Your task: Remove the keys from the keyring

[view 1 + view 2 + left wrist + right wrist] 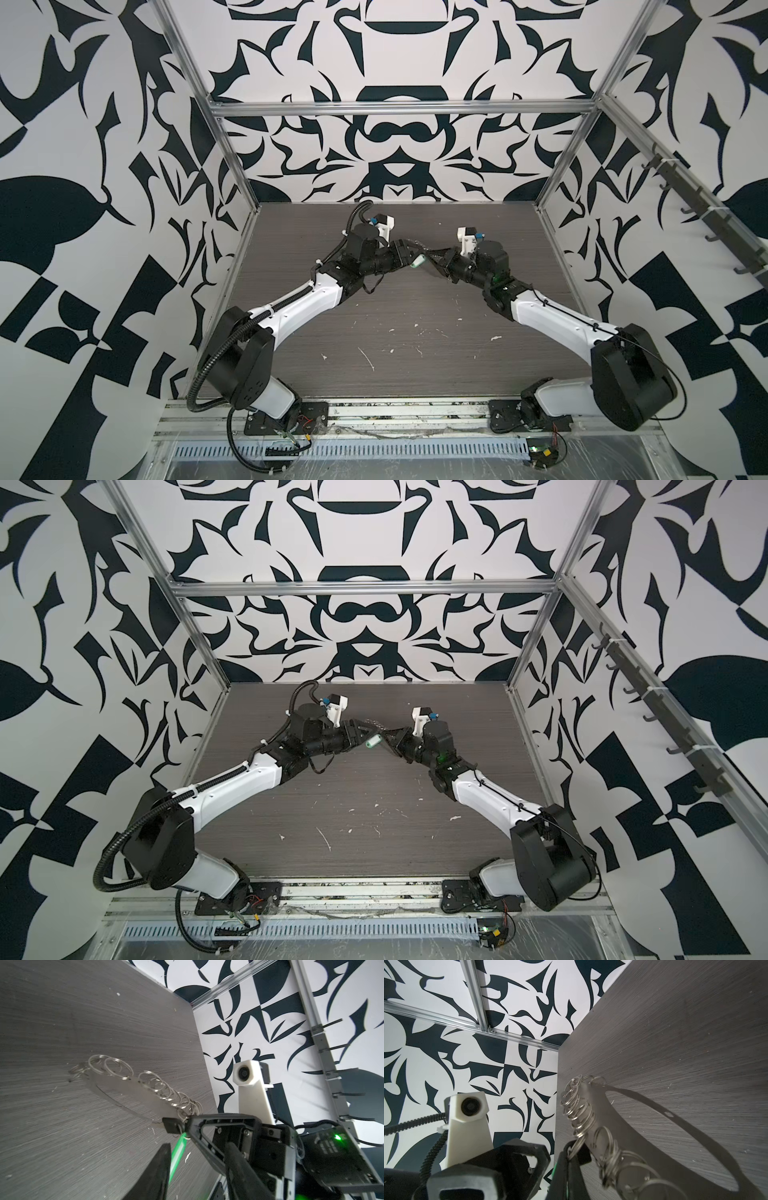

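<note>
The keyring (133, 1082) hangs above the back of the table, a pale loop strung with several small silver split rings (577, 1113). In both top views it shows faintly between the arms (415, 243). My right gripper (569, 1146) is shut on a silver split ring at the loop's end, beside the dark head of the key (171, 1125). The key's green tag (176, 1153) hangs down between the fingers of my left gripper (198, 1145). Its jaws stand apart, one finger (160, 1165) against the tag. From above the tag (372, 742) sits between the left gripper (361, 733) and the right gripper (388, 737).
The dark wood-grain table (395, 332) carries scattered white flecks. Patterned walls and an aluminium frame (399, 109) close in the back and sides. A rail of hooks (698, 208) runs along the right wall. Both arm bases stand at the front edge.
</note>
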Available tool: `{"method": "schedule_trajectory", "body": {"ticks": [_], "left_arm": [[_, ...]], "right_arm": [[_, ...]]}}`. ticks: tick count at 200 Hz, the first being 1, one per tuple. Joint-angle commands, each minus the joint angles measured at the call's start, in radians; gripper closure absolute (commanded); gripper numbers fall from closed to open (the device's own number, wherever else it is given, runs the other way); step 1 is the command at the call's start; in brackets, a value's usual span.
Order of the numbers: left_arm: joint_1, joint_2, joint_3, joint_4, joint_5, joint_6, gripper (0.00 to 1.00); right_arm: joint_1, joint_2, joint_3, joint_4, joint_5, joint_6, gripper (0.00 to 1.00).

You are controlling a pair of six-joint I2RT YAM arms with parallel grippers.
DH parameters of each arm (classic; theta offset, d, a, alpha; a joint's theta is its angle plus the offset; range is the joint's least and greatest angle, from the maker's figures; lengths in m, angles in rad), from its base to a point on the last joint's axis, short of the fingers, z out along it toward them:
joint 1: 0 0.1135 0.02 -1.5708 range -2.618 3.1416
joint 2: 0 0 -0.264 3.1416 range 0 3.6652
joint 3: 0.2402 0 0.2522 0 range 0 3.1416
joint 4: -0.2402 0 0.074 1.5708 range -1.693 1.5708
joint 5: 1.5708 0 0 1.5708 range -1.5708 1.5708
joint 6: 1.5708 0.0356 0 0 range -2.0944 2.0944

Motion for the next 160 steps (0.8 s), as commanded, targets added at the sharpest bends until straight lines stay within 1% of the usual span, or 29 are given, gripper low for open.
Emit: {"method": "schedule_trajectory", "body": {"ticks": [1,12,35,58,74,86,110,140,160], "left_arm": [[0.0,0.014,0.007,0.024,0.048,-0.011,0.54],[0.0,0.013,0.003,0.009,0.047,-0.006,0.51],[0.0,0.01,-0.002,-0.044,0.028,0.015,0.4],[0.0,-0.002,-0.014,-0.062,0.006,0.034,0.38],[0.0,0.0,-0.011,-0.044,0.036,0.027,0.39],[-0.002,0.005,-0.001,-0.044,0.052,0.024,0.42],[-0.002,0.0,0.004,-0.047,0.073,0.024,0.51],[-0.001,-0.013,0.009,-0.085,0.063,0.043,0.64],[-0.003,-0.013,0.029,-0.15,0.037,0.066,0.75]], "right_arm": [[0.006,-0.026,0.057,0.083,-0.013,0.01,1.0],[0.007,-0.023,0.061,0.086,-0.016,0.014,1.0],[0.008,-0.021,0.072,0.087,-0.02,0.015,1.0],[0.01,-0.021,0.078,0.084,-0.025,0.015,1.0],[0.01,-0.021,0.082,0.081,-0.027,0.015,1.0],[0.012,-0.022,0.084,0.079,-0.026,0.014,1.0],[0.012,-0.017,0.09,0.078,-0.027,0.011,1.0],[0.015,-0.011,0.093,0.079,-0.029,0.012,1.0],[0.016,-0.009,0.093,0.073,-0.029,0.011,1.0]]}}
